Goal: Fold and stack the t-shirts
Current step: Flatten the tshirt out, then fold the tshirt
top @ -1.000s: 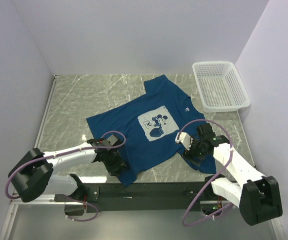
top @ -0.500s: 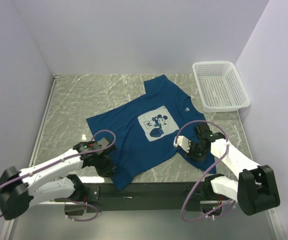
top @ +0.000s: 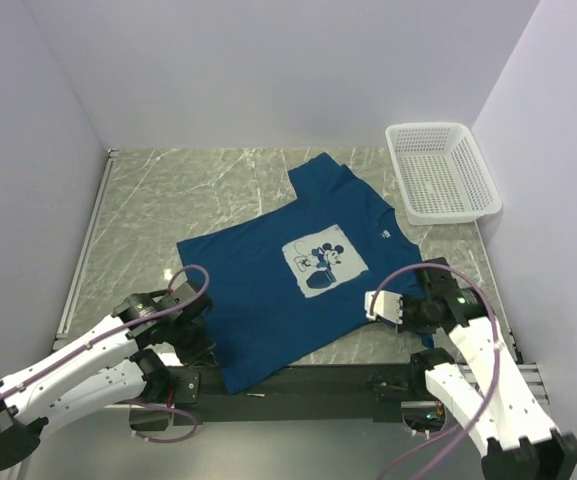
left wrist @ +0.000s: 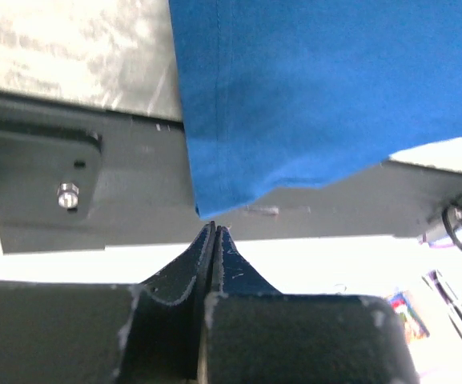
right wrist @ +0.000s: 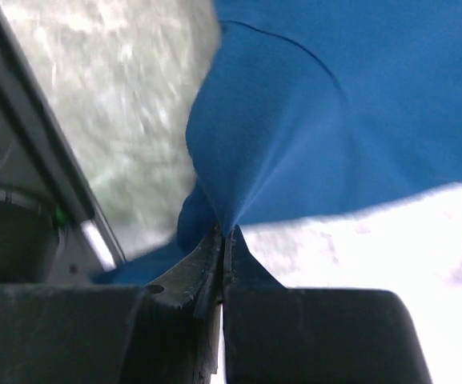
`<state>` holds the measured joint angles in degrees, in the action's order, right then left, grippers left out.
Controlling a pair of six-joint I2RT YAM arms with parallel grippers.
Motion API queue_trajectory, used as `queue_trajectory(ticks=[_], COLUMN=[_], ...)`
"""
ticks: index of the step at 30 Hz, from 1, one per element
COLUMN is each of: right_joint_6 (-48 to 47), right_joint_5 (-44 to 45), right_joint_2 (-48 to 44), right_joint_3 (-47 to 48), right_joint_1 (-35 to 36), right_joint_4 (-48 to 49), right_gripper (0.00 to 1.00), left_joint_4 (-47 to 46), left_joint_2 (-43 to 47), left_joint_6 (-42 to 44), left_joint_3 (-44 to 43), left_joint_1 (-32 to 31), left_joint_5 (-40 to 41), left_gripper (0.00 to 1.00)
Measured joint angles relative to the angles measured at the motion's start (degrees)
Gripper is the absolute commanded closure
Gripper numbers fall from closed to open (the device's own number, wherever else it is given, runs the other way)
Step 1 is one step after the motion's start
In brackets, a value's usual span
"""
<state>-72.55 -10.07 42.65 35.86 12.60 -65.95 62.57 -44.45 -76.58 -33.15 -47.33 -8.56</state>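
One dark blue t-shirt (top: 258, 300) lies spread on the marble table, its pale cartoon-mouse print (top: 323, 265) facing up. Its near hem hangs over the table's front edge. My left gripper (top: 208, 345) is at the shirt's near left hem. In the left wrist view its jaws (left wrist: 213, 227) are pressed together, with the hem corner of the shirt (left wrist: 311, 96) meeting their tips. My right gripper (top: 406, 312) is at the near right side. In the right wrist view it (right wrist: 226, 232) is shut on a tented pinch of the blue cloth (right wrist: 295, 128).
A white mesh basket (top: 438, 175) stands at the back right corner. The dark mounting rail (top: 298, 382) runs along the table's near edge, under the overhanging hem (left wrist: 239, 176). White walls close in the left, back and right sides.
Both grippers have closed and drawn back toward the near edge. The shirt has slid nearer and slightly right, and more of its hem now overhangs the front.
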Motion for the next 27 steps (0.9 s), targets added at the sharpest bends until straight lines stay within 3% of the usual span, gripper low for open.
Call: queue_trajectory(ticks=[9, 10, 11, 12, 14, 15, 16, 18, 21, 23, 27], right_joint_6=[-6.5, -6.6, -6.6, -6.3, -6.0, -4.8, -3.6, 0.0, 6.7, 11.6, 18.8], right_joint_5=[1.5, 2.1, 2.7, 3.3, 4.0, 4.0, 3.9, 2.4, -3.7, -11.1, -27.6], right_joint_2=[-7.0, -7.0, -7.0, -7.0, -7.0, -6.9, -6.6, -5.2, 1.2, 7.8, 20.9], right_joint_3=[7.9, 7.9, 7.9, 7.9, 7.9, 7.9, 8.0, 8.6, 12.1, 15.4, 18.0], right_joint_1=[-3.9, -3.9, -3.9, -3.9, -4.0, -4.0, -4.0, -4.1, -4.2, -4.2, -4.2], right_joint_4=[-8.7, -9.1, -9.4, -9.7, -10.0, -10.2, -10.0, -8.6, -5.3, -1.6, 6.2], right_gripper=[0.98, 0.91, 0.6, 0.45, 0.28, 0.23, 0.19, 0.17, 0.16, 0.17, 0.27], left_joint_4=[4.5, 4.8, 5.1, 5.6, 5.6, 5.0, 3.6, 0.0, -7.6, -14.8, -32.3], left_joint_2=[6.0, 6.6, 7.3, 7.6, 7.9, 7.8, 7.6, 6.5, 1.4, -3.3, -12.1], left_joint_6=[0.9, 0.9, 0.9, 1.0, 1.2, 1.7, 2.4, 4.3, 9.3, 14.6, 24.5], left_joint_3=[-2.1, -2.4, -3.0, -4.0, -6.9, -8.4, -9.8, -11.6, -13.7, -14.1, -10.2], left_joint_1=[0.0, 0.0, 0.0, 0.0, 0.0, 0.0, 0.0, 0.3, 4.5, 12.2, 33.1], left_joint_5=[-3.0, -3.2, -3.2, -3.1, -1.4, -0.2, 1.5, 4.8, 8.1, 8.1, 4.8], left_gripper=[0.99, 0.96, 0.91, 0.71, 0.52, 0.39, 0.34, 0.22, 0.18, 0.19, 0.29])
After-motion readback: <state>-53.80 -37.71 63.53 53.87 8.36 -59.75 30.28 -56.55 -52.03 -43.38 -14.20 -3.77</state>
